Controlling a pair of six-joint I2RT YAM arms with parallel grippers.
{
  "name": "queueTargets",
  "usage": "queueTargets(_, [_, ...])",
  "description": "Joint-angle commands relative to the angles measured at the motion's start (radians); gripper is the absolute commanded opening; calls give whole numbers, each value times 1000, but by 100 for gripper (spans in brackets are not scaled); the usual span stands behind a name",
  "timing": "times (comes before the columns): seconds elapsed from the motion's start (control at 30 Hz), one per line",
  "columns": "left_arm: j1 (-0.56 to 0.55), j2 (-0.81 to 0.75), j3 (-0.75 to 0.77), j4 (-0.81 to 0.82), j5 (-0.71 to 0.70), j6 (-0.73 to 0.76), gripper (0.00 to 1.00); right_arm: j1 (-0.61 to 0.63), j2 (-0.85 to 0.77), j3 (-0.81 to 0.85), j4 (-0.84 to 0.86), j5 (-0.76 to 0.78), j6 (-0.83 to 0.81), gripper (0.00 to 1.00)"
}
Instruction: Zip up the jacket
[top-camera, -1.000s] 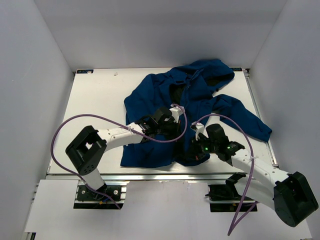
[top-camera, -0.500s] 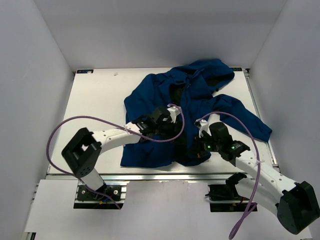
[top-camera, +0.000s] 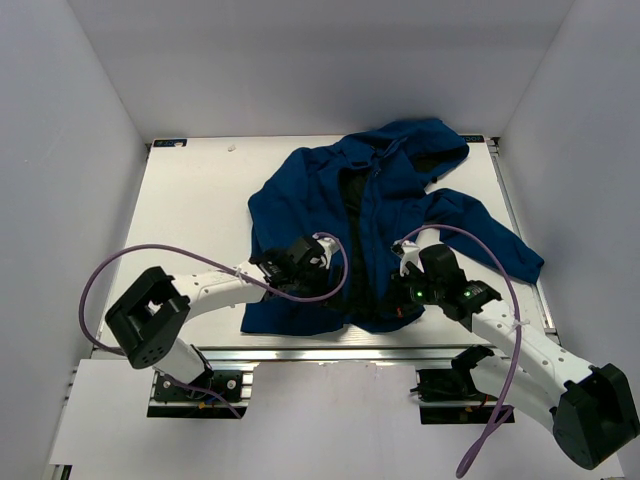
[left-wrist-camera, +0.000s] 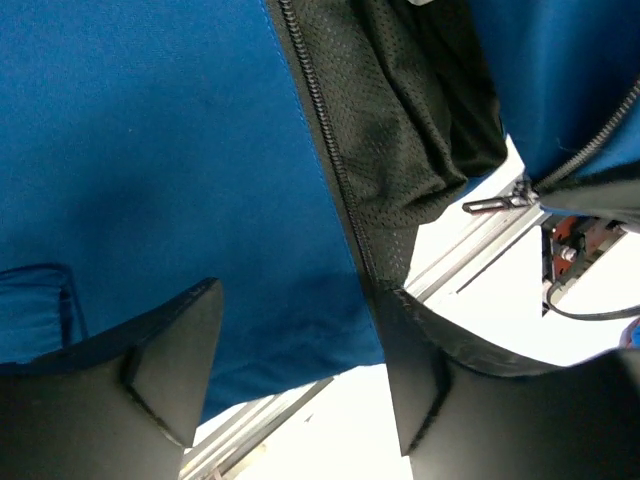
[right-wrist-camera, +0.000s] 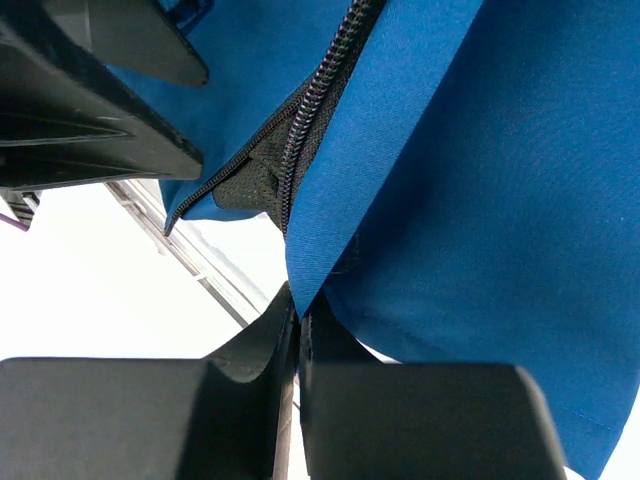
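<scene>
The dark blue hooded jacket (top-camera: 390, 190) lies spread on the white table (top-camera: 190, 200), its front open and black mesh lining (left-wrist-camera: 400, 120) showing. The left zipper edge (left-wrist-camera: 318, 120) runs down the left front panel (left-wrist-camera: 150, 150). A metal zipper pull (left-wrist-camera: 495, 203) hangs at the right panel's lower end. My left gripper (left-wrist-camera: 300, 375) is open just above the left panel's hem, holding nothing. My right gripper (right-wrist-camera: 300, 315) is shut on the bottom corner of the right front panel (right-wrist-camera: 470, 180), beside its zipper teeth (right-wrist-camera: 320, 100). From above, the left gripper (top-camera: 322, 282) and right gripper (top-camera: 396, 298) flank the opening.
The table's aluminium front rail (top-camera: 300, 350) runs just under the jacket's hem. Grey walls (top-camera: 60, 200) close in the table on three sides. Purple cables (top-camera: 130, 262) loop from both arms. A sleeve (top-camera: 500, 250) trails to the right edge.
My left gripper has opened and pulled back down and to the left, away from the zipper. My right gripper stays shut on the hem corner, shifted slightly right.
</scene>
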Motion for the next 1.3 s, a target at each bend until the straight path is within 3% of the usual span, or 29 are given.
queueTargets(0.0, [-2,9,2,40,7,-23,72,-7,1,10,10,-26,10,0])
queueTargets(0.23, [-3,63,17,-4,-44,-31,70,-6,4,-3,16,-28,5,0])
queueTargets(0.37, [-40,96,52,-44,-91,-11,75,-7,15,-7,23,-34,1,0])
queueTargets(0.7, [-65,116,77,-30,-53,-24,89,-7,26,-30,22,-9,-1,0])
queueTargets(0.87, [-86,179,132,-125,-157,-31,80,-7,24,-33,19,6,-1,0])
queueTargets(1.1, [-143,237,184,-161,-209,-24,85,-7,21,-41,19,15,-3,0])
queueTargets(1.27, [-172,329,278,-271,-364,-55,86,-7,13,-41,13,32,1,0])
